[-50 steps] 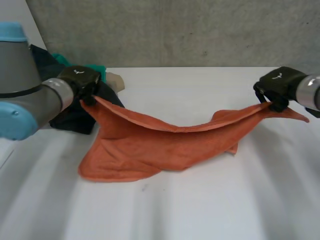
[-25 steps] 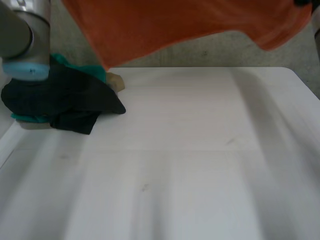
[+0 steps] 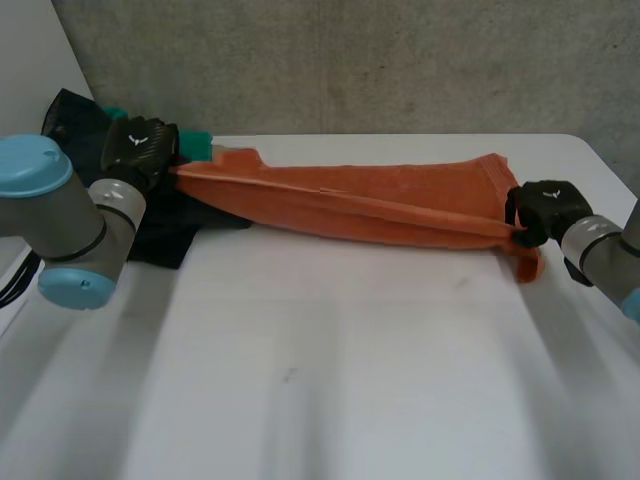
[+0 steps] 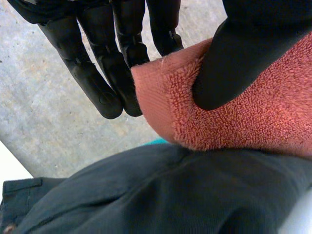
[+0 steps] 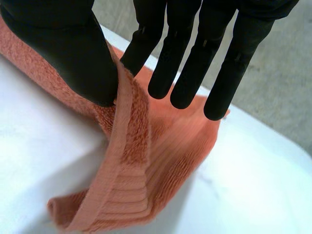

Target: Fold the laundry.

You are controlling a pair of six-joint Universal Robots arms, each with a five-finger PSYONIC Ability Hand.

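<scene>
An orange towel (image 3: 380,200) lies stretched in a long band across the far part of the white table (image 3: 350,380). My left hand (image 3: 140,150) holds its left end over the dark clothes. In the left wrist view the thumb (image 4: 243,48) presses the towel's corner (image 4: 170,102) against straight fingers (image 4: 92,73). My right hand (image 3: 545,210) holds the towel's right end close to the table. There the thumb (image 5: 63,44) and a finger pinch the towel's edge (image 5: 126,126), and the end of the towel hangs crumpled onto the table below the hand.
A pile of dark and green clothes (image 3: 150,235) sits at the back left, under my left hand, and appears as a dark garment (image 4: 170,195) beneath the towel's corner. A grey wall (image 3: 350,60) runs behind the table. The table's right edge is close to my right hand.
Both hands swung the towel up off the middle of the table, then brought it down farther back, pulled out long between them. My right hand now sits lower.
</scene>
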